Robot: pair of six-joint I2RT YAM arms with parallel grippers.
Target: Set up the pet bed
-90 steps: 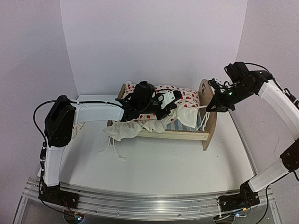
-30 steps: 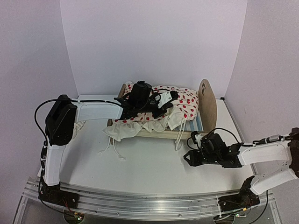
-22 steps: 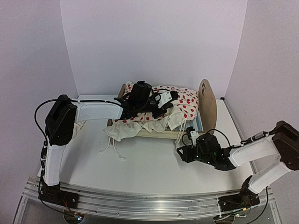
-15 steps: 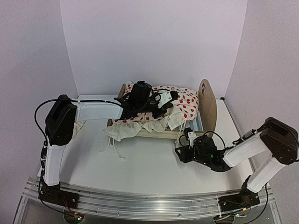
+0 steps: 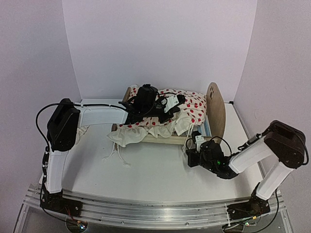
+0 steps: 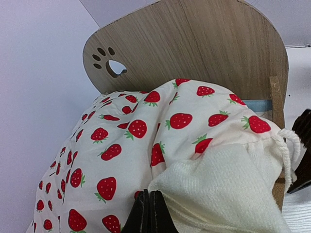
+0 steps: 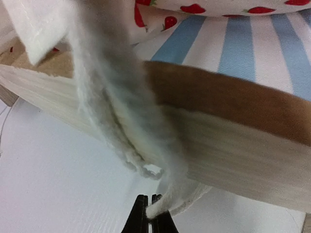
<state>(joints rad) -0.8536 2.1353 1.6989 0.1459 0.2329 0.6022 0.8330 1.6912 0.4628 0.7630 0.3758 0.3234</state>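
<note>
pet bed [image 5: 165, 140]: one, at the middle of the tabletop [image 5: 155, 182] toward its far edge, long side running left to right.
headboard [image 5: 215, 110]: one, rounded, upright at the bed's right end, with one paw cut-out [image 6: 109, 65].
mattress [image 7: 243, 46]: one, blue-and-white striped, lying in the frame, mostly covered.
blanket [image 6: 126, 131]: one that I can count, strawberry print with a cream underside, heaped on the mattress and spilling over the near rail at the left end.
left gripper [image 6: 149, 213]: above the bed's middle, fingertips pressed together, pinching the blanket.
right gripper [image 7: 148, 209]: low at the near rail by the headboard end, fingertips pinching the end of one cream tie [image 7: 121, 121] that hangs over the rail.
strings [image 5: 115, 156]: thin, white, trailing on the tabletop off the bed's left end; I can't count them.
</note>
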